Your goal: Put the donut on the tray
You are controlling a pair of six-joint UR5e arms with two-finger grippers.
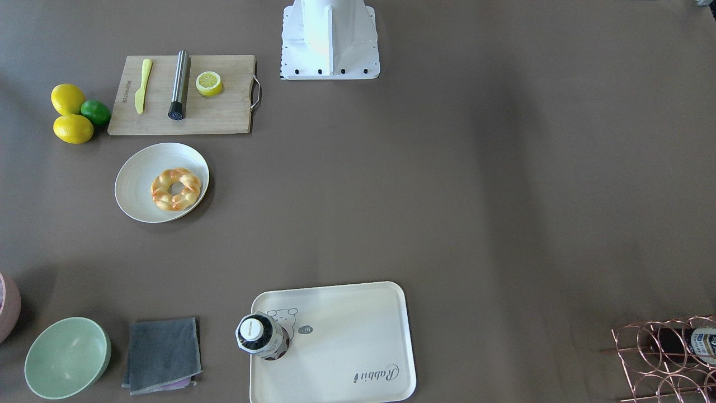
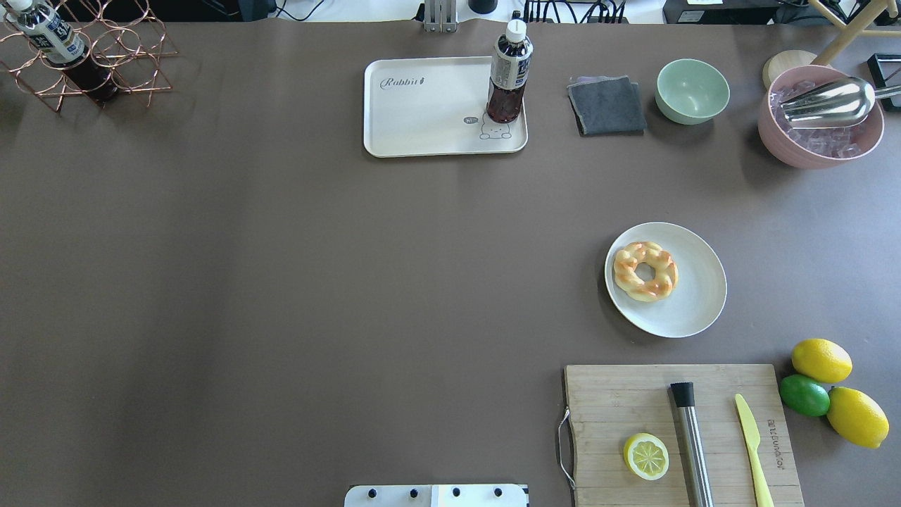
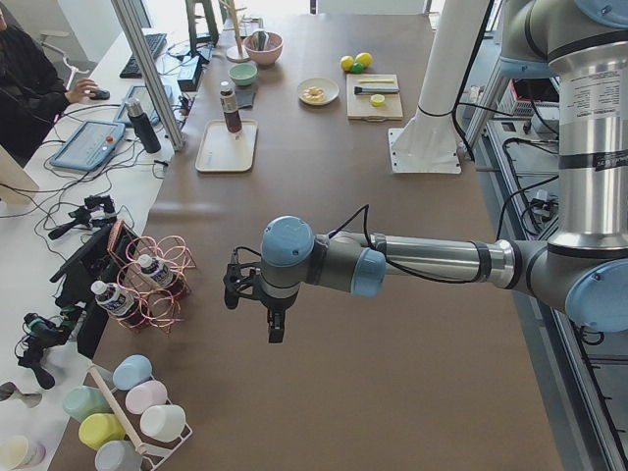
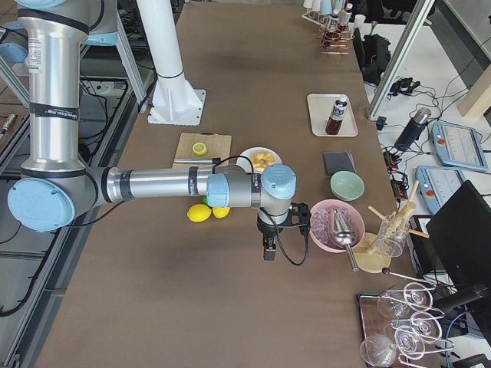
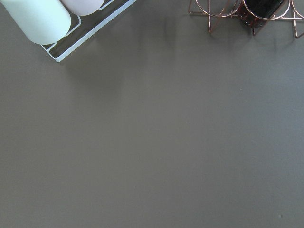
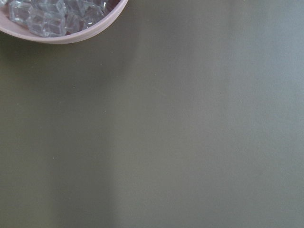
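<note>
The braided golden donut (image 2: 645,271) lies on a round white plate (image 2: 693,296) on the table's right half; it also shows in the front view (image 1: 175,189). The cream tray (image 2: 422,120) with "Rabbit" script sits at the far middle, and a dark drink bottle (image 2: 508,74) stands on its right corner. Neither gripper shows in the overhead or front view. The left gripper (image 3: 276,329) hangs over bare table at the far left end, beside the wire rack. The right gripper (image 4: 268,249) hangs at the right end, near the pink bowl. I cannot tell whether either is open or shut.
A cutting board (image 2: 633,394) with a lemon half (image 2: 645,456), steel tool and yellow knife lies near right. Lemons and a lime (image 2: 804,394) sit beside it. A grey cloth (image 2: 607,105), green bowl (image 2: 692,91), pink ice bowl (image 2: 820,123) and copper bottle rack (image 2: 91,60) line the far edge.
</note>
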